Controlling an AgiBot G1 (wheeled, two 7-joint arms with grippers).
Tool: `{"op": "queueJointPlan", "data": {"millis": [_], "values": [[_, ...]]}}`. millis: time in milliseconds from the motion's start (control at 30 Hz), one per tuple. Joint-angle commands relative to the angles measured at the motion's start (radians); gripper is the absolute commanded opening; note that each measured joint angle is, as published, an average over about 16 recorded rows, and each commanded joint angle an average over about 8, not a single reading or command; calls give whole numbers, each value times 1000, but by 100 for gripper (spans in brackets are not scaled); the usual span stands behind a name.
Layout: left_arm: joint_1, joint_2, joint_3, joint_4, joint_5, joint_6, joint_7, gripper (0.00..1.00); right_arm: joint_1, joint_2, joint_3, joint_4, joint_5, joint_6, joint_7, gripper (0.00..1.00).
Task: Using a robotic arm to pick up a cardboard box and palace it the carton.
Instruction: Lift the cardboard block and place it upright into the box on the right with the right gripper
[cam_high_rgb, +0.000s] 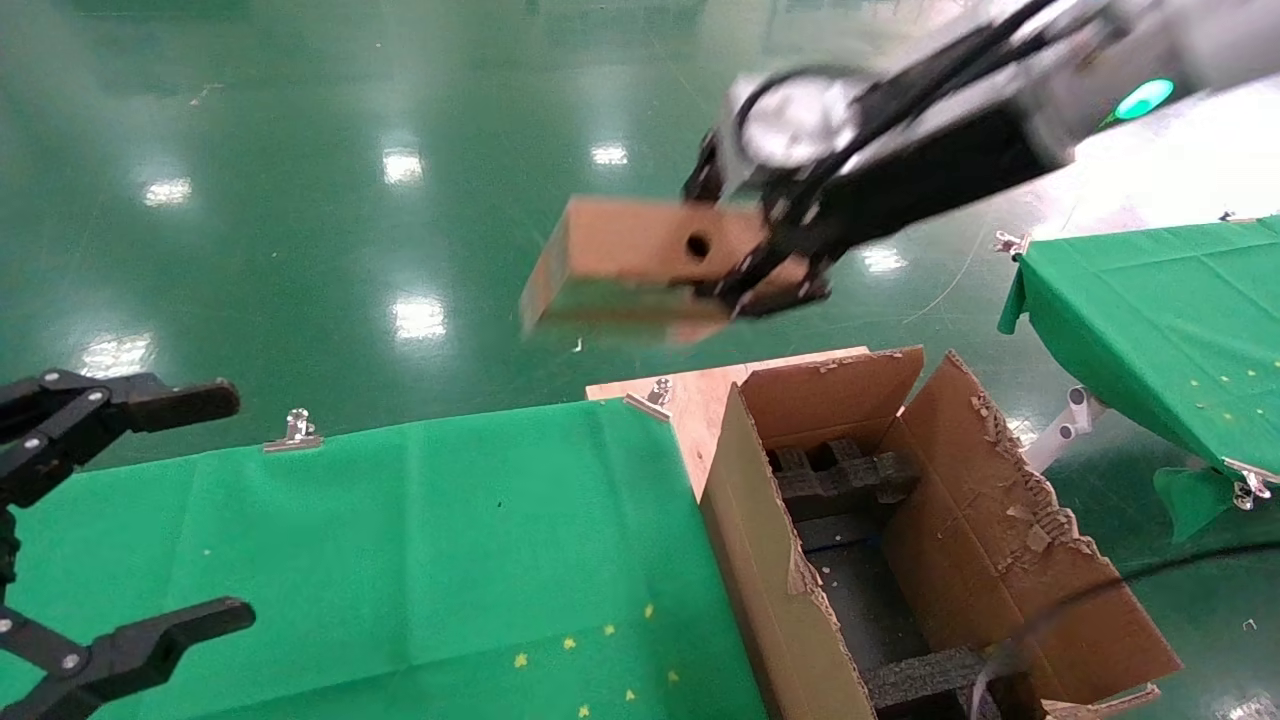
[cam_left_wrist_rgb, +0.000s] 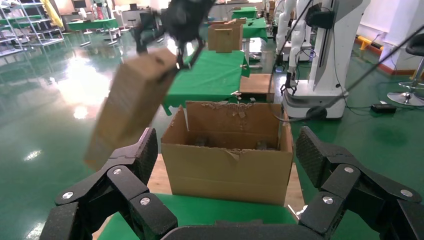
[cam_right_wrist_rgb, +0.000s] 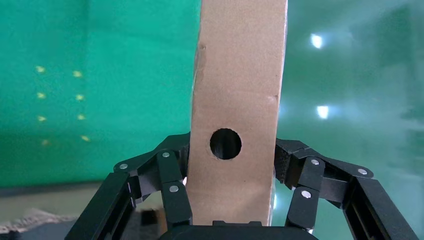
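Green floor behind, right tool (cam_high_rgb: 765, 270) clamped on box (cam_high_rgb: 640, 265) in the air beyond the surface's (cam_high_rgb: 400, 540) far right corner, not yet over carton (cam_high_rgb: 900, 540); lowering in remains; left tool (cam_high_rgb: 110, 530) apart, idle.

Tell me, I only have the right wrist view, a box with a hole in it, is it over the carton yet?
Observer: Not yet. In the head view the cardboard box hangs over the green floor, beyond the carton.
Operator: Is the carton open?
Observer: Yes, flaps up, with black foam inserts showing inside.
Operator: Where is the other arm?
Observer: The left end effector is open above the green-covered table, holding nothing.
Operator: And my grip?
Observer: The right end effector grips one end of the box; the rest sticks out toward the robot's left.
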Motion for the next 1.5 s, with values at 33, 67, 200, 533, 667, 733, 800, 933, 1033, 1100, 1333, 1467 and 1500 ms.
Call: {"op": "queueJointPlan", "data": {"millis": [33,67,200,533,667,733,800,933,1033,1100,1333,1467,1500], "values": [[0,0,0,0,0,0,0,100,53,13,-22,-40,18,-1,-18,0],[0,0,0,0,0,0,0,100,64,18,-38,-51,29,-2,-24,0],[0,0,0,0,0,0,0,100,94,38,-100,-79,77,-1,-39,0],[0,0,0,0,0,0,0,100,179,169,-255,-82,156,-5,-40,0],[0,0,0,0,0,0,0,100,226,256,-332,-60,159,-5,-25,0],[0,0,0,0,0,0,0,100,246,301,-370,-50,156,-5,-18,0],[0,0,0,0,0,0,0,100,264,344,-407,-42,152,-4,-13,0],[0,0,0,0,0,0,0,100,291,416,-469,-35,142,-1,-8,0],[0,0,0,0,0,0,0,100,304,457,-508,-37,140,2,-5,0],[0,0,0,0,0,0,0,100,309,474,-525,-38,142,3,-3,0],[0,0,0,0,0,0,0,100,320,516,-570,-41,141,5,3,0],[0,0,0,0,0,0,0,100,317,512,-567,-42,141,10,5,0],[0,0,0,0,0,0,0,100,316,511,-566,-44,142,12,7,0]]}}
